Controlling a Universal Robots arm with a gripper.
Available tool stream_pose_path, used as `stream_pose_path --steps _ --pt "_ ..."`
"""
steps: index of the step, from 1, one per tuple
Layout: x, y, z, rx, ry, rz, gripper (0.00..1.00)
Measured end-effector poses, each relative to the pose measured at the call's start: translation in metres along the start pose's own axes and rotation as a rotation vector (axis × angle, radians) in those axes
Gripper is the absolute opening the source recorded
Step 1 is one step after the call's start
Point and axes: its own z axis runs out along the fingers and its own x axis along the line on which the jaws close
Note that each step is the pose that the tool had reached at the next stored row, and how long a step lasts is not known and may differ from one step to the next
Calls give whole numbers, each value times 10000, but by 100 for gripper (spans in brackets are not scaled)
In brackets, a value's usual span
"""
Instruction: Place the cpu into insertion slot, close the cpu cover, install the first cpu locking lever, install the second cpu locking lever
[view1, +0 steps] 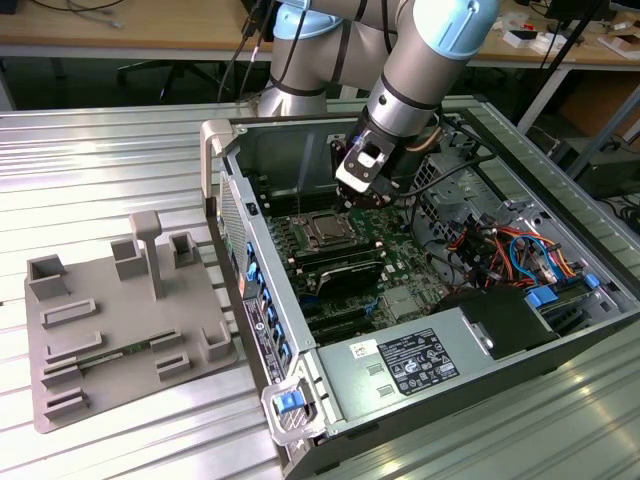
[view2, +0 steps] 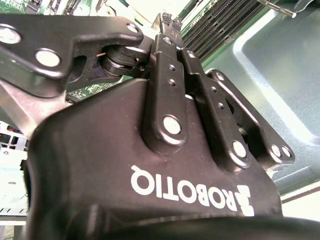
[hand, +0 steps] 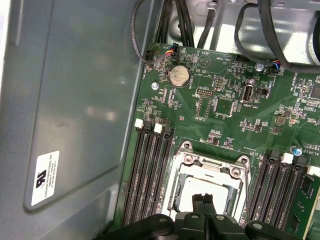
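The silvery cpu cover (hand: 214, 163) lies flat over the insertion slot (view1: 325, 233) on the green board. A pale grey square, the cpu (hand: 212, 185), shows through the cover's cut-out. My gripper (hand: 205, 200) hangs just above the socket's near edge in the first wrist view, its black fingers pressed together with nothing between them. In the exterior view the gripper (view1: 352, 192) hovers a little above and behind the socket inside the open case. The second wrist view shows the shut fingertips (view2: 168, 20) over the board. I cannot make out the locking levers.
Black memory slots (hand: 147, 175) flank the socket on both sides. A coin battery (hand: 178, 75) and black cables (hand: 187, 20) lie beyond it. The case's grey wall (hand: 75, 100) is close by. A grey fixture tray (view1: 120, 320) stands on the table at the exterior view's left.
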Motion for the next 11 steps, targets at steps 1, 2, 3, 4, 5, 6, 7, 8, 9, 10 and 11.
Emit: stream_pose_path --steps 1,2,3,4,5,6,7,8,9,10,11 --pt "0 0 0 1 0 -6 11" --pt "0 0 0 3 0 -21 11" --pt "0 0 0 4 -1 -32 11" --pt "0 0 0 6 -1 -44 11" --pt "0 0 0 6 0 -55 11" --pt "0 0 0 11 -2 -92 11" --pt "0 0 0 12 -1 -98 11" --pt "0 0 0 13 -2 -109 11" --pt "0 0 0 14 -2 -115 11" --pt "0 0 0 15 -2 -122 11" --pt "0 0 0 16 -4 -134 11"
